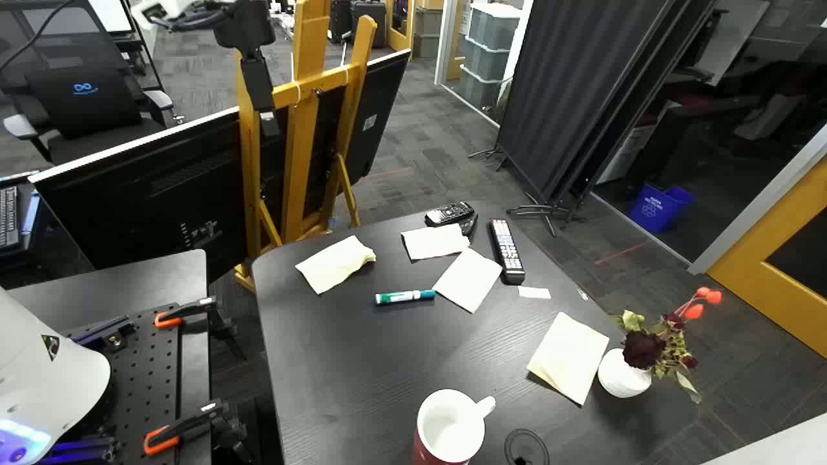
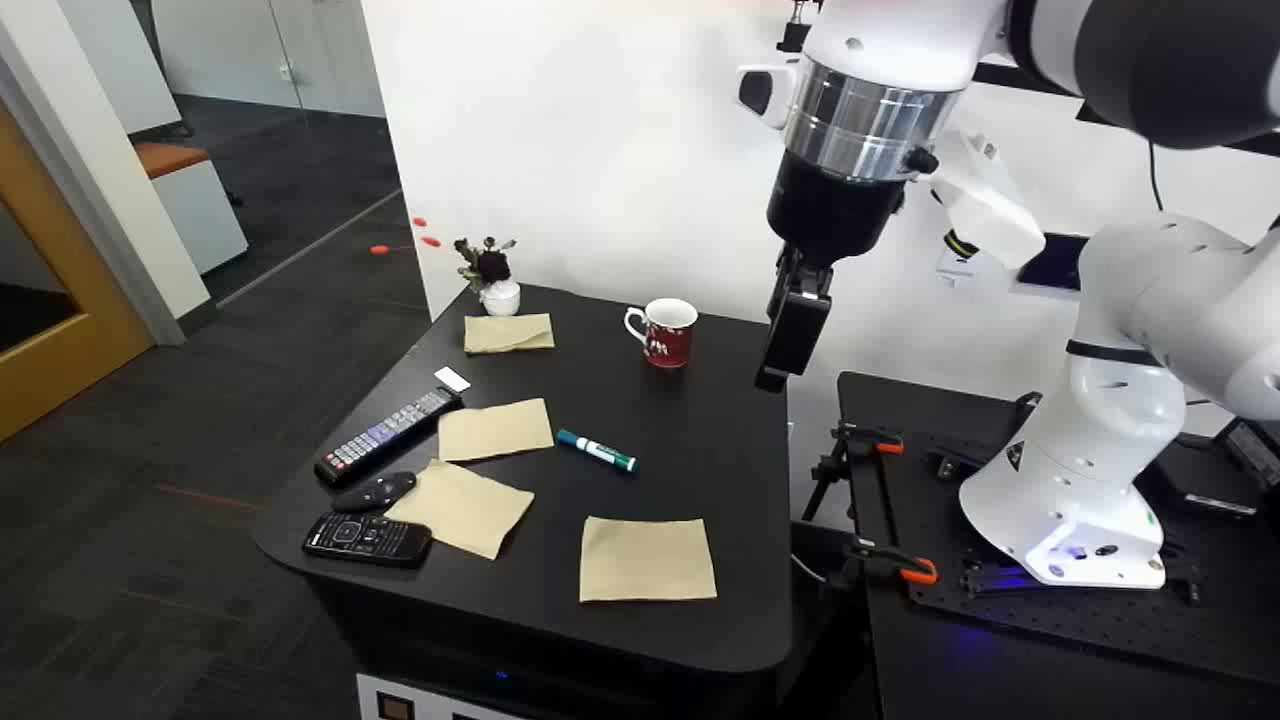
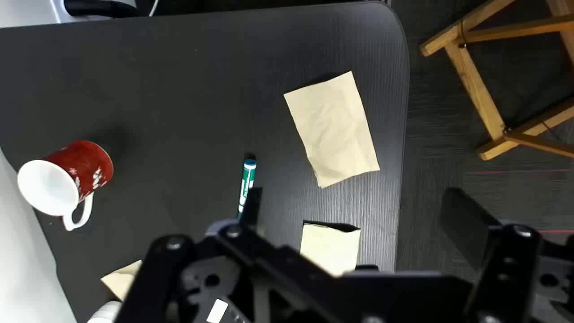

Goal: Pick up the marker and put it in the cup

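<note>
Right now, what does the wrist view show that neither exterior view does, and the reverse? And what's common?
Wrist view only: the wide gap between the fingers, so the gripper reads as open.

Exterior views only: the flowers in the white vase and the long remote in full; in an exterior view, also a blue bin.

Shared: the marker lying on the black table, outside the cup. In the wrist view, the marker's lower end runs behind the gripper.
</note>
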{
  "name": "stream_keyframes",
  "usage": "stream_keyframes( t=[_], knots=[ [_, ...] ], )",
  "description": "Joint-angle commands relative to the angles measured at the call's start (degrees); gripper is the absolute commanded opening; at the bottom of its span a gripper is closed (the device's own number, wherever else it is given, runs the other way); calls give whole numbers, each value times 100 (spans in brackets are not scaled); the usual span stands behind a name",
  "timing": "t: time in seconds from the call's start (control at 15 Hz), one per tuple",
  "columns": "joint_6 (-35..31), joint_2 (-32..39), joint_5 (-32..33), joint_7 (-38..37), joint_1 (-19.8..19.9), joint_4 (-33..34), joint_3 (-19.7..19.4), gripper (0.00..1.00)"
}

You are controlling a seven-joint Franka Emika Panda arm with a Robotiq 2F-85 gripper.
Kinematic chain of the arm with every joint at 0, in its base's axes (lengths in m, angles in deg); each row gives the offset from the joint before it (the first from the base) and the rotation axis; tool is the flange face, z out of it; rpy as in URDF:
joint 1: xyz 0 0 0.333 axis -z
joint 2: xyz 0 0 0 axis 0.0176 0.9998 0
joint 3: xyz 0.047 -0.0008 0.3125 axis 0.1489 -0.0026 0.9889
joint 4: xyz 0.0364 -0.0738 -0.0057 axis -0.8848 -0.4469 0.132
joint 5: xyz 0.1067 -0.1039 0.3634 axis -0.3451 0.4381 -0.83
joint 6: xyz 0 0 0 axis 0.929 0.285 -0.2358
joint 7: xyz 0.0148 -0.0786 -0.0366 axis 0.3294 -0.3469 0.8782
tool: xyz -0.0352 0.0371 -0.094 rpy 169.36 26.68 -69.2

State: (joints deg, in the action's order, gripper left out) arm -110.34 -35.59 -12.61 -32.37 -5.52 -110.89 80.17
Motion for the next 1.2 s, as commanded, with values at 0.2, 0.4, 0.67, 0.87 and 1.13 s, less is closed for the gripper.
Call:
stream_keyframes(
  t=[0.2, 0.4, 0.67, 0.87, 1.13],
  knots=[
    [12, 16, 51, -40, -102, 9, -92, 100],
    [-64, 47, 18, -18, -80, 48, -146, 100],
    [-223, 254, -45, 34, 75, 265, -458, 100],
    [-378, 628, -20, 153, 160, 498, -711, 100],
    [-1044, 1321, 8, 150, 235, 707, -901, 100]
  ],
)
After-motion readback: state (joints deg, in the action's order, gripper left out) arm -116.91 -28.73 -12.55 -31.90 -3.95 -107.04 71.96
